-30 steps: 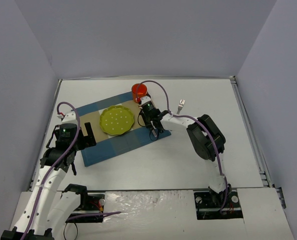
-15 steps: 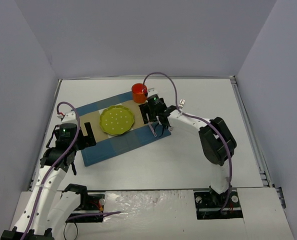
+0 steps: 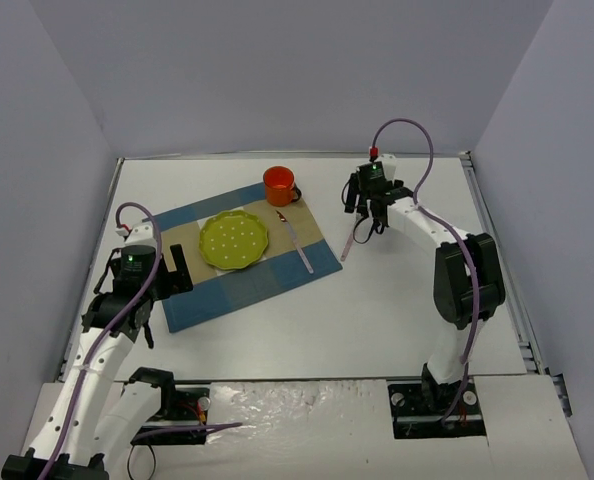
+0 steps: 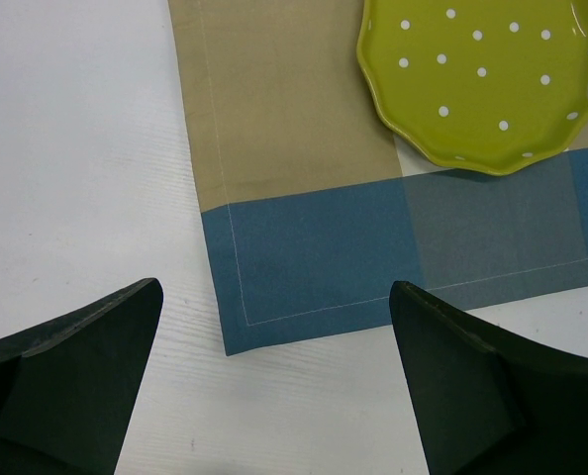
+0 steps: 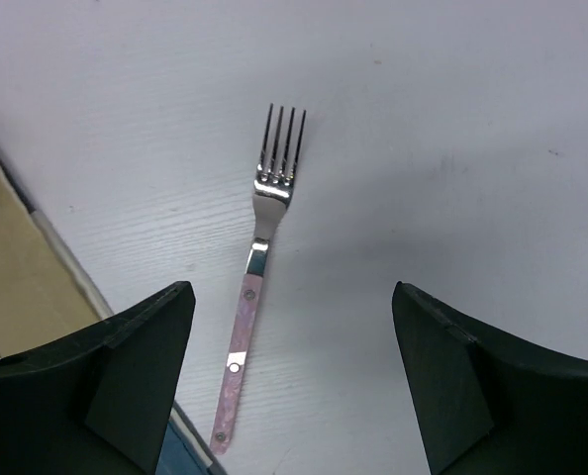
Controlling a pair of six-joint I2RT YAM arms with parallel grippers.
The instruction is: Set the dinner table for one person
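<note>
Now, top view: the right gripper (image 3: 365,222) has left the placemat (image 3: 247,262). It hangs over the bare table (image 3: 407,300), right of the placemat, above a pink-handled fork (image 3: 348,243). One second earlier it sat low over the placemat, just right of the plate (image 3: 234,241). A thin utensil (image 3: 299,245) now lies uncovered on that spot, between the plate and the placemat's right edge. The orange mug (image 3: 279,185) stands at the placemat's far right corner. The left gripper (image 3: 172,270) is unmoved at the placemat's left end. The table carries all items and spans the whole work area.

Left wrist view: fingers spread wide, nothing between them. Below lie a placemat corner and part of the plate.

Right wrist view: fingers released, wide apart, empty. The fork lies flat on the table between them, tines pointing away, handle end just beside the placemat's edge.
</note>
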